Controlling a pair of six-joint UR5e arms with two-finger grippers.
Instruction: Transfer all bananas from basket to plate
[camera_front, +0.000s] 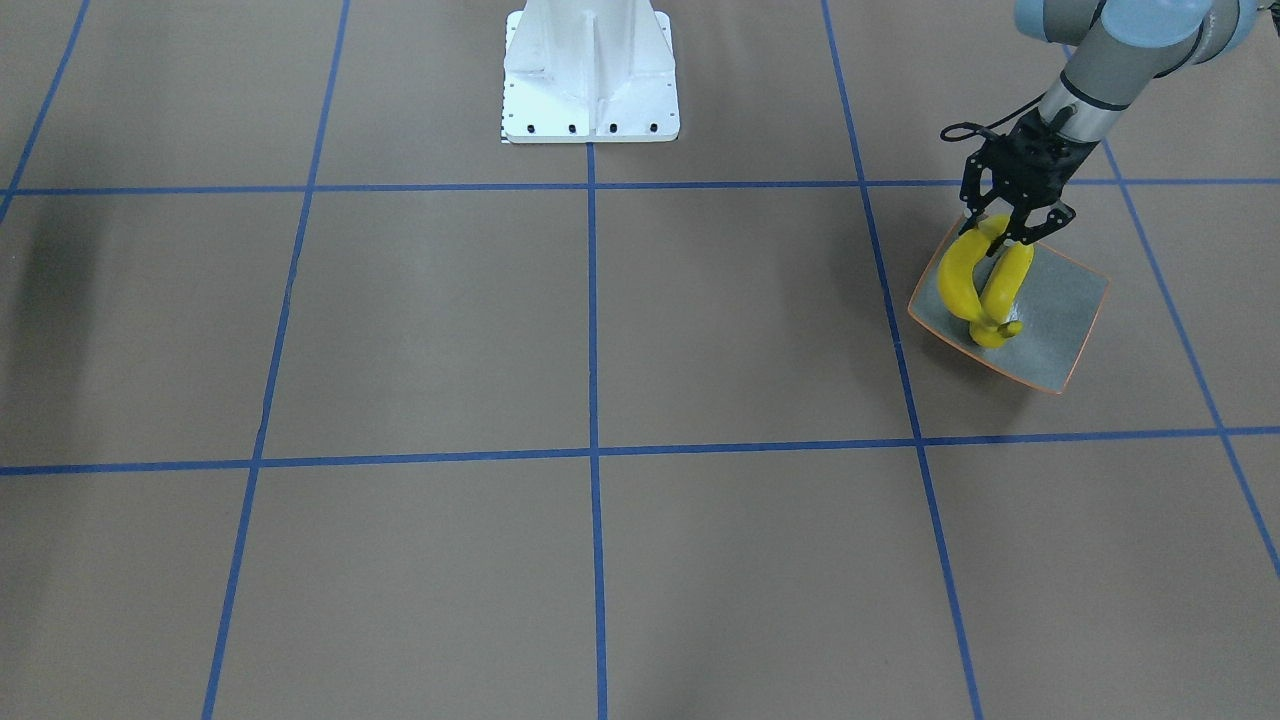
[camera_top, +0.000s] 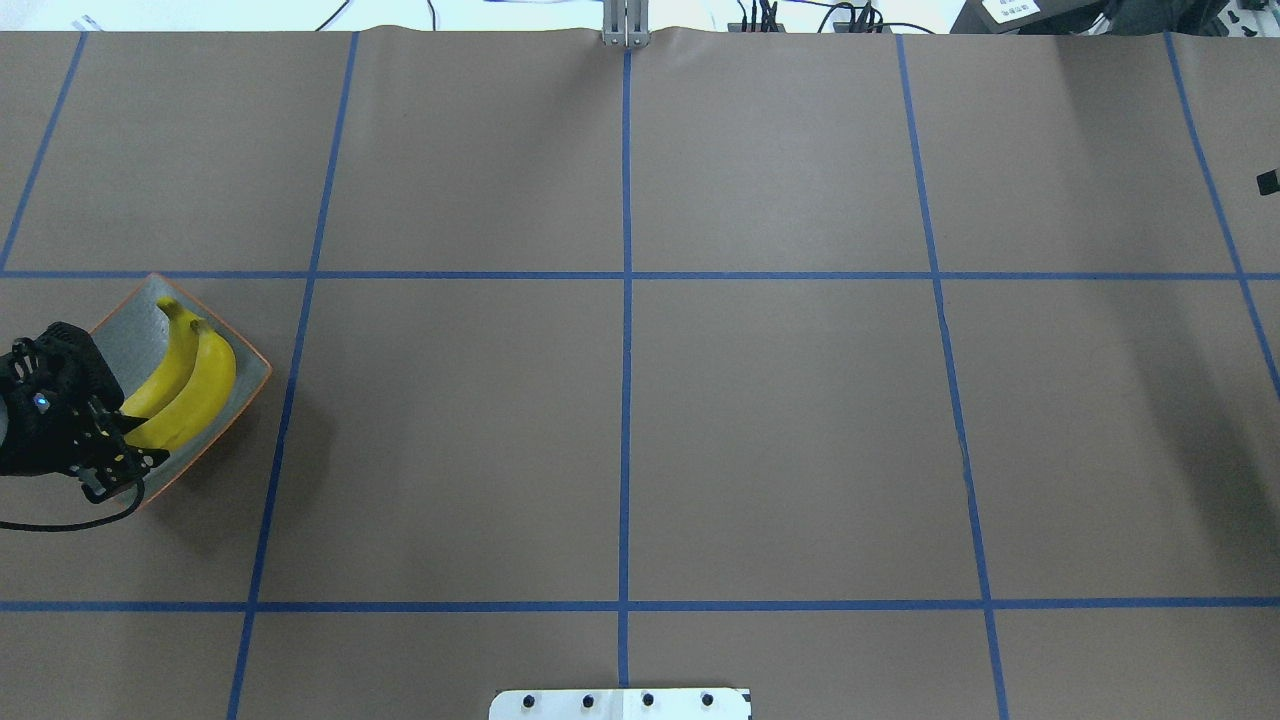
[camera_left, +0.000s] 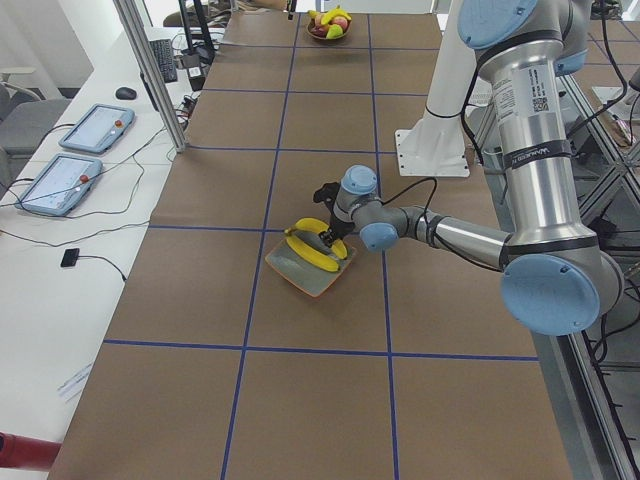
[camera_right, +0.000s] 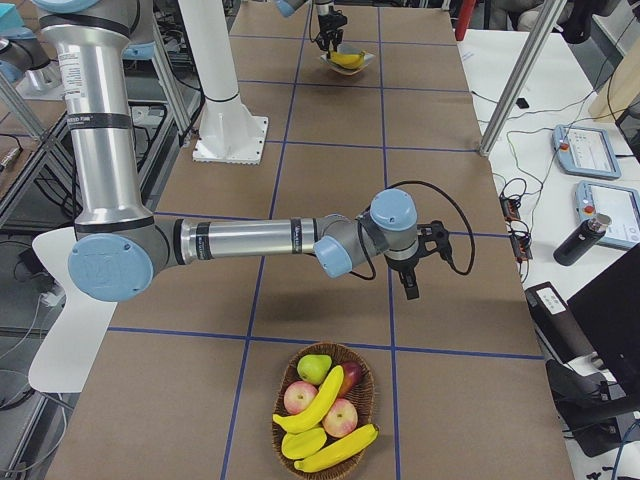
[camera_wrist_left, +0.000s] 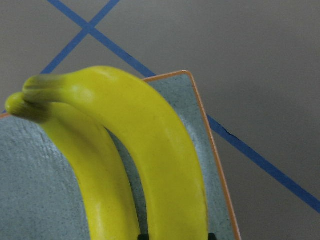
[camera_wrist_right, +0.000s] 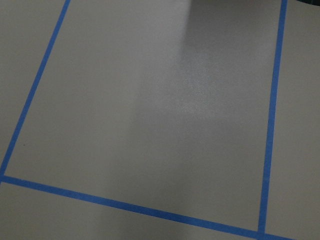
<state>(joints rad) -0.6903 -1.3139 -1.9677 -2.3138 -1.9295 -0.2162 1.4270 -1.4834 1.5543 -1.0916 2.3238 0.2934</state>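
The plate lies at the table's end on my left, with two yellow bananas side by side on it. My left gripper reaches down over the plate's near edge. Its fingertips sit snug against the sides of one banana, whose far end rests on the plate. The basket stands at the other end and holds more bananas. My right gripper hovers over bare table short of the basket; it is open.
Red apples and a green pear share the basket with the bananas. The white robot base stands at the middle of the table's near side. Tablets and cables lie on the white desk beside the table.
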